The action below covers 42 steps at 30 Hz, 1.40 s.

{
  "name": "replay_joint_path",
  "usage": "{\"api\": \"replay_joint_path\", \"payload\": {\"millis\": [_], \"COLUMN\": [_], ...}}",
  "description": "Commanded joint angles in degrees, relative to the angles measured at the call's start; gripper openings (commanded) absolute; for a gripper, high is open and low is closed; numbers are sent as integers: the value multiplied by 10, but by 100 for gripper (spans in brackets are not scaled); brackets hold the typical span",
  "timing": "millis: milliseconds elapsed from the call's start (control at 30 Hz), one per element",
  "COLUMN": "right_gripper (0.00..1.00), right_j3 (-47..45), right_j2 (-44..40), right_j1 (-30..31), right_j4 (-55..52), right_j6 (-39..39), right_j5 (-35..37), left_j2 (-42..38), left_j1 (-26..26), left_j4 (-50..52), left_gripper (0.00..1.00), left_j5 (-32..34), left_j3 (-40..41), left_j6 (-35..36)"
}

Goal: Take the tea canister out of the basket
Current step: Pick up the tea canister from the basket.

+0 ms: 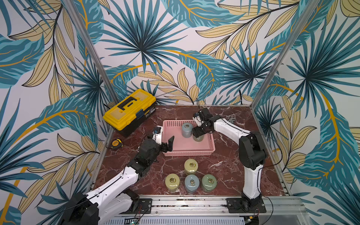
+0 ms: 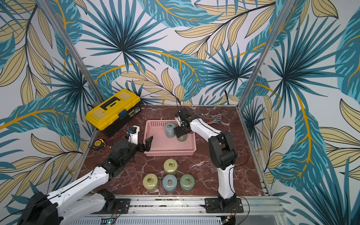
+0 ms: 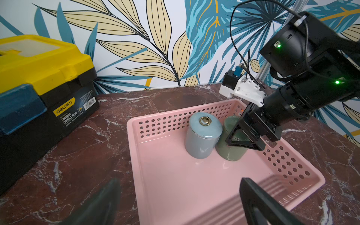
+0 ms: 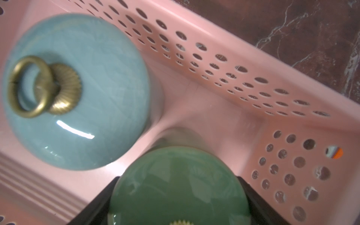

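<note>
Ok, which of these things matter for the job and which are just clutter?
In play:
pink basket
green canister inside it, right gripper straddling its lid
blue canister, also inside

Lying about:
yellow toolbox
tape measure
wrench
four canisters already outside the basket

Under the right claw [image 1: 198, 133], the green jar [image 1: 199, 139] is mostly lost
In both top views the claw covers the jar beneath it, so contact between fingers and jar cannot be told; the right wrist view cuts off the jar's lid between the fingers, and one finger [image 3: 103, 202] of the left claw [image 3: 179, 206] is blurred.
</note>
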State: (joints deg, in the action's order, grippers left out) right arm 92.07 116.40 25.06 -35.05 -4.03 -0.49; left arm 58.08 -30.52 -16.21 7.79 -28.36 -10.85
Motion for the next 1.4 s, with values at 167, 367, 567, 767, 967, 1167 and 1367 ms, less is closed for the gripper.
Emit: {"api": "replay_joint_path", "payload": {"millis": [167,367,567,767,967,1167,1367], "right_gripper": [54,53,52,52,51,51,51], "right_j3": [6,8,8,8,7,0,-29], "right_j2": [-35,-62,-85,-110,-134,-162,-203], "right_j1": [-3,-2,-2,-1,2,6,12], "right_j4": [-23,-33,-44,-58,-71,-85,-90], "right_j6": [16,22,25,29,33,39,45], "right_j5": [-1,1,4,5,12,15,16], "left_j2": [0,-5,-4,-8,-10,-13,-14], "left_j1": [3,3,3,3,2,2,2], "left_j4": [-15,-14,-13,-11,-9,-9,-10], "left_gripper": [100,100,100,100,100,100,100], "left_j5": [5,6,5,7,4,9,10], "left_j3": [15,16,16,16,16,17,19], "left_j6": [4,1,-1,-3,-3,-2,-1]}}
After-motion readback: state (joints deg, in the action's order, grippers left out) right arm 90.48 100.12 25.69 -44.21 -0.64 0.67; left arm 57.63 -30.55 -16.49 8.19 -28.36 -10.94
